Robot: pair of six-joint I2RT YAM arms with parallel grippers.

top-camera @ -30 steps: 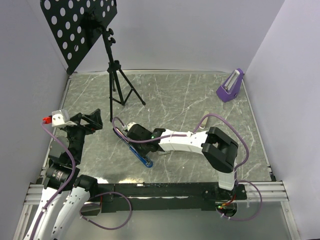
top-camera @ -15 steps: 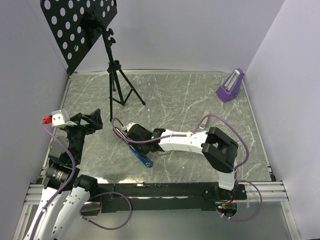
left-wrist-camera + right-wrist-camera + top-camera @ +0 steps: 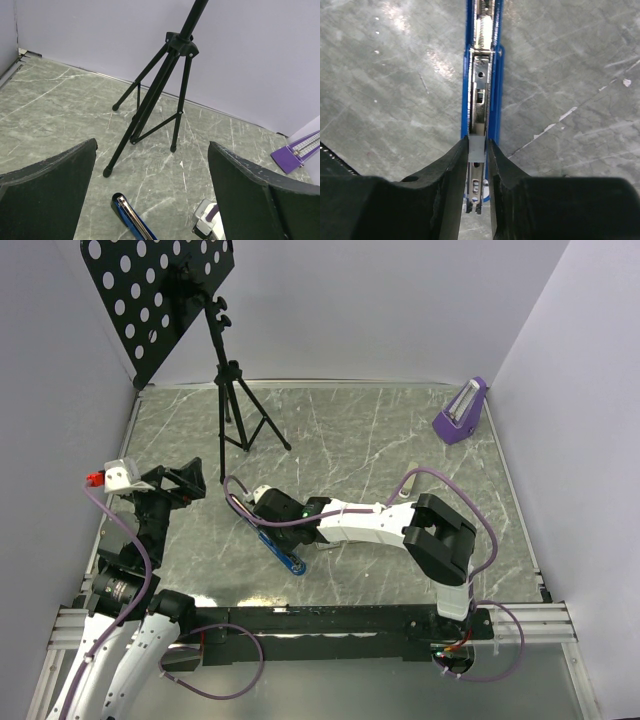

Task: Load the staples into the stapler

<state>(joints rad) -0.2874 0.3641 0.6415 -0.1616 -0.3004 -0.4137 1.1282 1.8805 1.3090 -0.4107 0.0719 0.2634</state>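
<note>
- Right gripper (image 3: 477, 143): low over the stapler (image 3: 481, 100), jaws close on either side of a short grey strip, the staples (image 3: 476, 154). The wrist view does not show whether the fingers pinch the strip or only flank it.
- Staples: the strip sits in line with the stapler's metal channel, at the end nearest the gripper. Whether it is fully down in the channel cannot be told.
- Stapler: blue, lying flat on the table (image 3: 400, 430) with its top swung open. The magazine is exposed, spring visible further along, and no other staples show in it.
- Left gripper (image 3: 151, 145): fingers spread wide, holding nothing, raised at the left side and well apart from the stapler.
- Far side: music stand (image 3: 225, 390) at back left and a purple wedge (image 3: 460, 412) at back right, both well apart from the work.
- Progress, as a judgement: the opening step looks done and the strip is at the point of insertion, so the task is past halfway.
- Left to do: seat the strip, withdraw the fingers, close the stapler.
</note>
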